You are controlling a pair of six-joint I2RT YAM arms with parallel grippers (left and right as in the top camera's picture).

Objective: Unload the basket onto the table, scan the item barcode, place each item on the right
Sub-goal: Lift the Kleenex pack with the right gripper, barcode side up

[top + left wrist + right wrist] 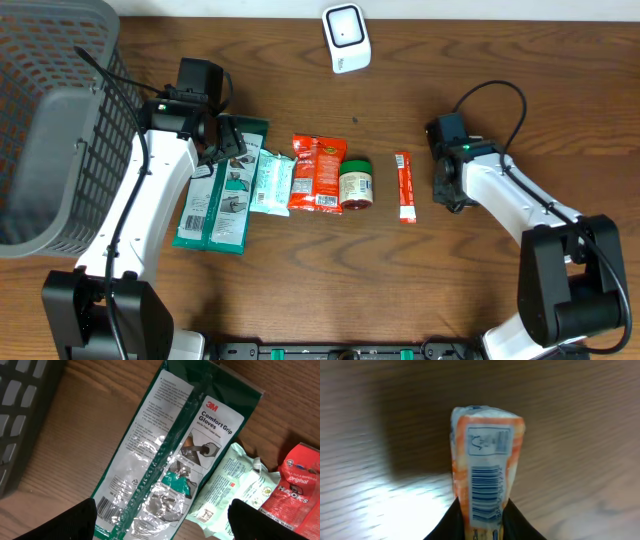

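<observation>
An orange-and-white packet [487, 455] stands upright between the fingers of my right gripper [482, 510], its barcode facing the wrist camera; the jaws press on both of its sides. From overhead the right gripper [450, 185] sits at the right of the table and hides that packet. The white scanner [345, 38] stands at the far edge. My left gripper [160, 520] hangs open over a green glove pack [175, 460], its black fingertips [75, 520] spread wide with nothing held. Overhead, the left gripper [228, 140] is over the top end of that pack [215, 205].
A row of goods lies mid-table: a mint-green packet [270, 182], a red snack bag [317, 173], a small green-lidded jar [356, 187] and a thin orange stick [404, 187]. A grey mesh basket [50, 120] fills the left edge.
</observation>
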